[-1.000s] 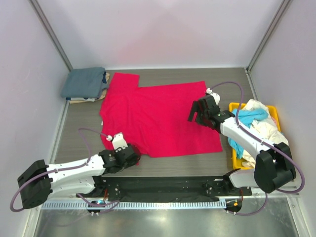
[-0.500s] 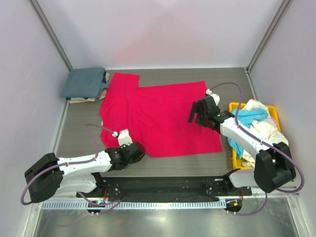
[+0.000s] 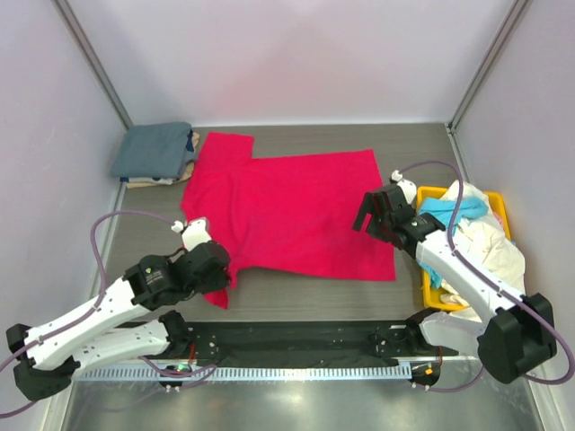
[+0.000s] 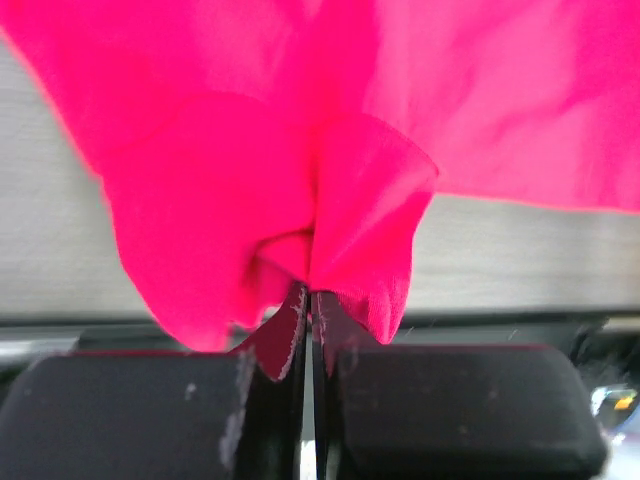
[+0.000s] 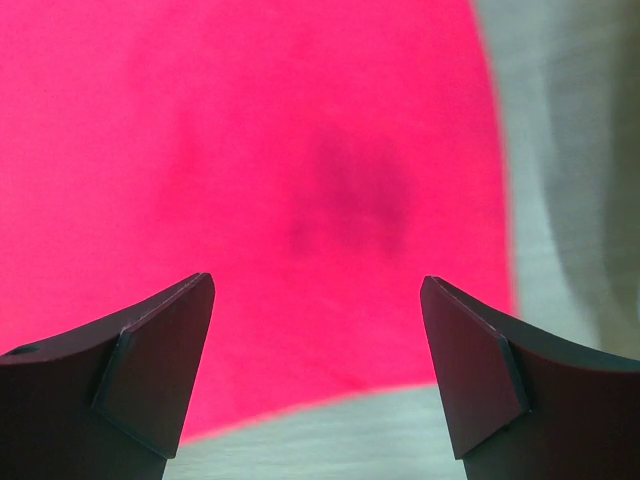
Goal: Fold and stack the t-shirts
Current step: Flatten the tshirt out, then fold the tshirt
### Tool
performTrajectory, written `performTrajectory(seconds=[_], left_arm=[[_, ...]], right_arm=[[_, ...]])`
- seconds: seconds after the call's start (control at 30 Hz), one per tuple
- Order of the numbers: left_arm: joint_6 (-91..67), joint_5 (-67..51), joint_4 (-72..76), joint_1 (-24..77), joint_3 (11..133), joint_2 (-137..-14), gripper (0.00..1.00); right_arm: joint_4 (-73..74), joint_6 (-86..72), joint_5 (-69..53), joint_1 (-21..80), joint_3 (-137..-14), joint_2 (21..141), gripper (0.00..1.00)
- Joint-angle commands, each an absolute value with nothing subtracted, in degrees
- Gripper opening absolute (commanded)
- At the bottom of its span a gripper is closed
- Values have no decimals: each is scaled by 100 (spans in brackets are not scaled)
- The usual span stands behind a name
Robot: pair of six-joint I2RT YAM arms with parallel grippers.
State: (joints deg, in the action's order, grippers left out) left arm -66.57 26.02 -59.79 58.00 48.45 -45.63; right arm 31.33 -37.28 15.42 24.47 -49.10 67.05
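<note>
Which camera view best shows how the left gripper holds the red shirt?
The left wrist view: the left gripper is shut on a bunched fold of the red shirt. The top external view places it at the shirt's near left corner, but not the grip itself. The right wrist view shows only flat cloth under the open right gripper.
</note>
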Motion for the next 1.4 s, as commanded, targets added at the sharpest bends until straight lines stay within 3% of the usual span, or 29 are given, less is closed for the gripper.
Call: performTrajectory(seconds=[0.0,0.2,0.4,0.7,0.97,1.0,1.03,1.1,1.37], left_arm=[[-6636,2215,-7240,5810,5141,-4649,0],[-6461,2189,-7954,5810,5168,-4667,0],[-6319,1811,-6963,5810,4606,-4702,0],[-6460,1863,-6855,5810,4483,-4456,0],[-6539,1960,-6926,5810,4500,-4333,0],[-6539,1969,-6917,5810,4509,-4324,0],[-6539,1960,-6917,5810,4509,-4316,0],[-6530,1960,-6952,5810,4518,-4307,0],[-6153,2530,-7629,5810,5492,-4587,0]], right_arm=[[3963,-4332,1985,2443,-4545,6303,91],[4438,-5131,1829,2452,-3799,5582,91],[4614,-5686,1643,3049,-3192,5440,91],[4518,-6705,1573,4147,-2761,5607,74],[4351,-6838,1670,4245,-2628,5713,33],[4351,-6829,1670,4245,-2628,5687,26],[4351,-6829,1661,4254,-2619,5643,13],[4359,-6829,1670,4254,-2619,5537,2],[5150,-6733,1959,4254,-3478,4966,1]])
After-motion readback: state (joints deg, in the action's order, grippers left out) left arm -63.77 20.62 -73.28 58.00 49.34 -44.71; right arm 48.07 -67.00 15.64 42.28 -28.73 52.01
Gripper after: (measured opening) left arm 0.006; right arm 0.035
